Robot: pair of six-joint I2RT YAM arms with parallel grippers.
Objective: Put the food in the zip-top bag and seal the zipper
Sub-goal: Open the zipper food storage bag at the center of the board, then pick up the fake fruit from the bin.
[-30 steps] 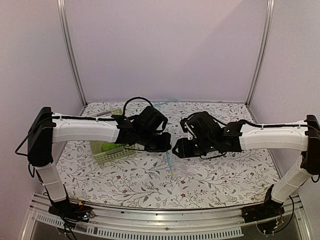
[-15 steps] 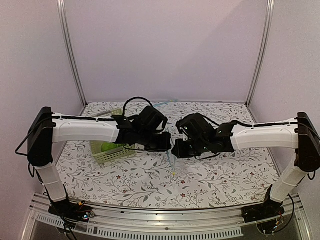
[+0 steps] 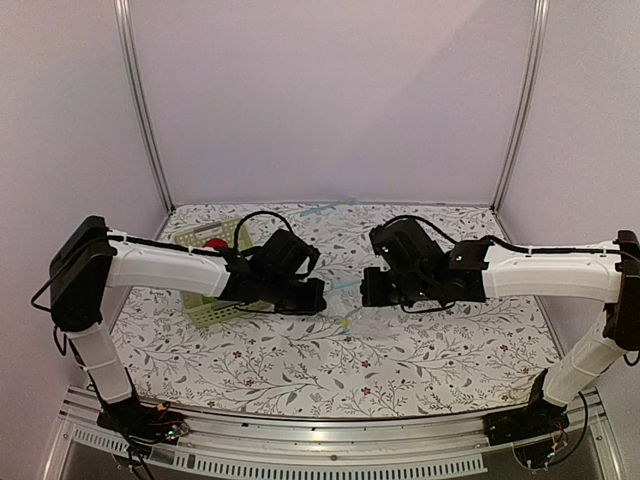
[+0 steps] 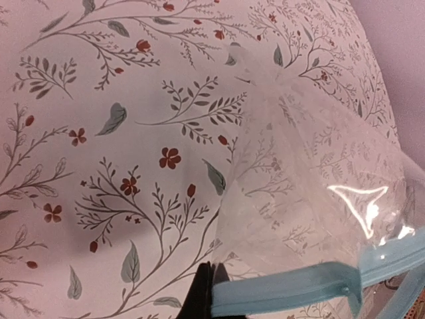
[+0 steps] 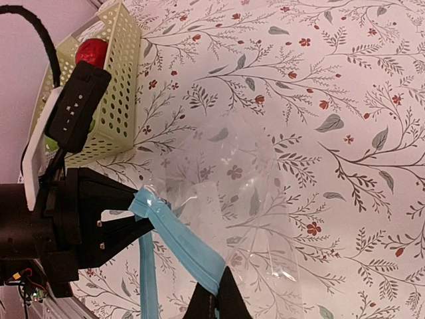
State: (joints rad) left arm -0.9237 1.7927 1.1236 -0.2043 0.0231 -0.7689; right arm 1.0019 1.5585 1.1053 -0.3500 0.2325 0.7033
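Note:
The clear zip-top bag [image 5: 265, 199] hangs stretched between my two grippers above the flowered table. My left gripper [image 4: 211, 292] is shut on one end of the light blue zipper [image 4: 285, 286]. My right gripper [image 5: 219, 302] is shut on the same zipper [image 5: 186, 242] further along. In the top view the left gripper [image 3: 318, 297] and right gripper [image 3: 365, 290] face each other, with the zipper [image 3: 338, 292] between them. The red apple [image 5: 91, 51] lies in the pale green basket [image 5: 113, 93], also in the top view [image 3: 215, 243]. The green apple is hidden by my left arm.
The basket [image 3: 205, 310] stands at the left under my left forearm. A thin light blue strip [image 3: 322, 209] lies near the back edge of the table. Metal frame posts [image 3: 140, 100] rise at both back corners.
The left arm has dropped lower and nearer, now covering the green apple and uncovering the red one. The right gripper has drawn back to the right, so the gap between the grippers has widened.

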